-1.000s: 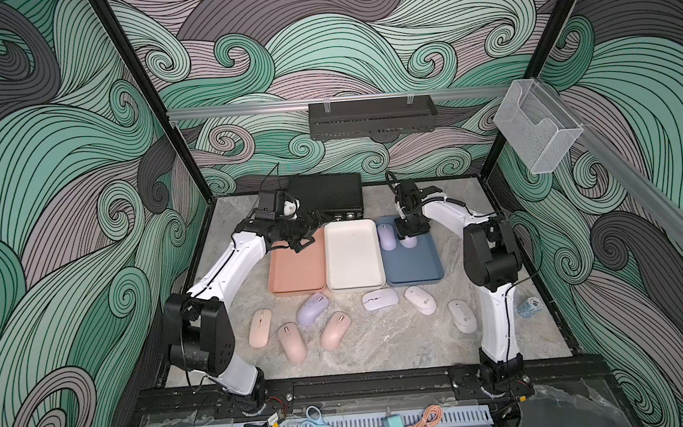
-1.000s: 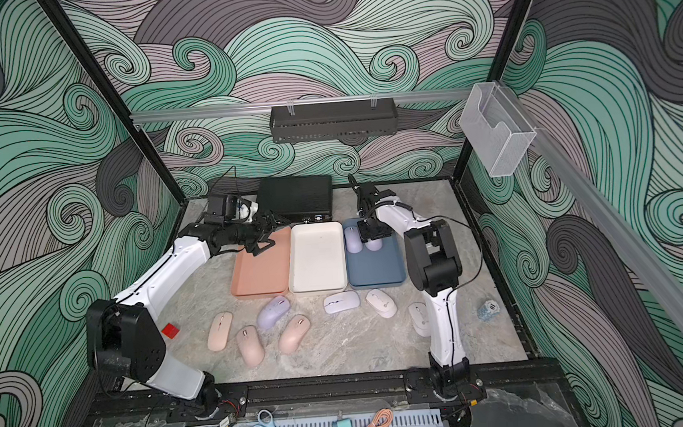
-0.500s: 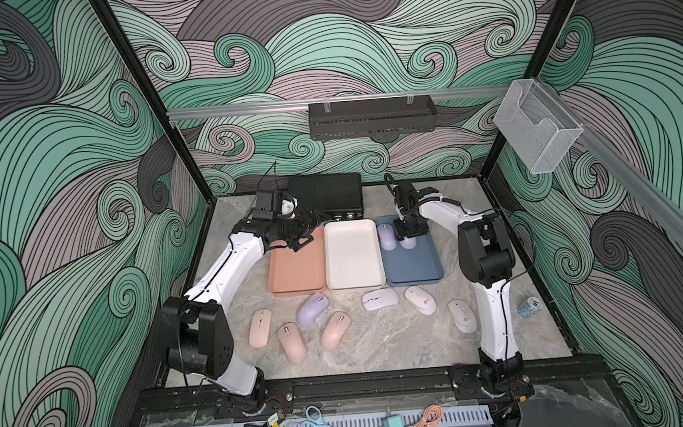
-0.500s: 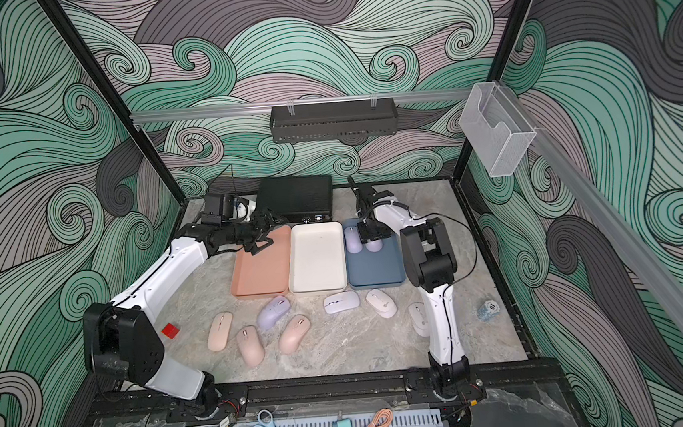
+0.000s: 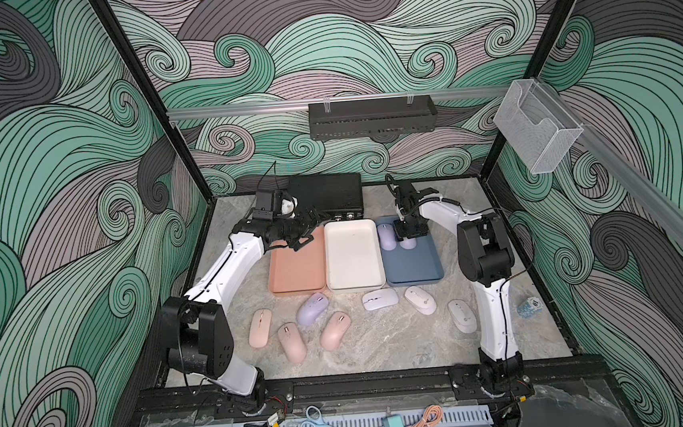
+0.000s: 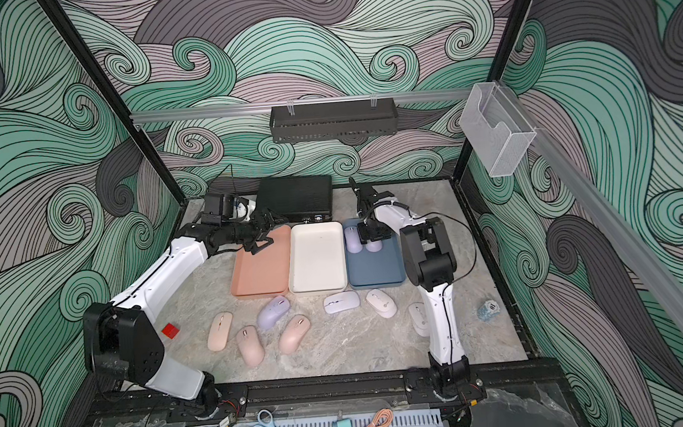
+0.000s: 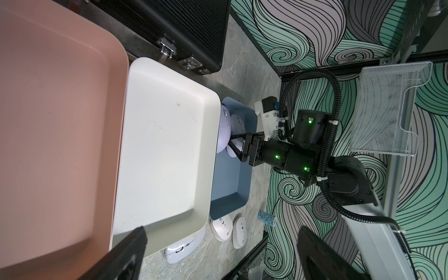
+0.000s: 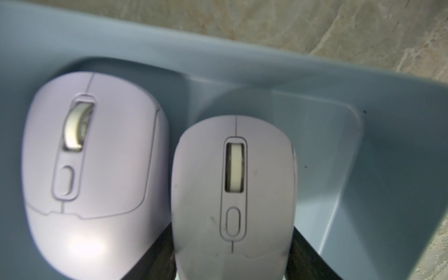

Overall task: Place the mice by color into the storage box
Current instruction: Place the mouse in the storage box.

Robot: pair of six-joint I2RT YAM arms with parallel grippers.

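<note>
The right gripper [image 5: 410, 234] straddles a lavender oval mouse [image 8: 232, 194] beside a second lavender mouse [image 8: 92, 157] in the slate-blue plastic tray [image 5: 415, 269], grip impossible to tell, while the left gripper [image 5: 307, 230] gapes empty over the salmon-pink tray [image 5: 294, 270].

White tray [image 7: 164, 145]: smooth plastic, low sheen, a few dark specks on the floor. Pink tray [image 7: 60, 121], to its left: smooth matt plastic. Blue tray [image 8: 315, 72], to its right: smooth matt plastic. In the blue tray, larger lavender mouse [image 8: 97, 157]: satin plastic shell with a soft highlight, scroll wheel [image 8: 75, 126] bright and metal-looking. Smaller lavender mouse [image 8: 232, 206]: matt plastic, faint scuffs. Black case [image 7: 181, 24], behind the white tray: finely ribbed finish, shiny metal latches [image 7: 167, 49]. Tabletop [image 5: 383, 344]: veined marble look, matt.
</note>
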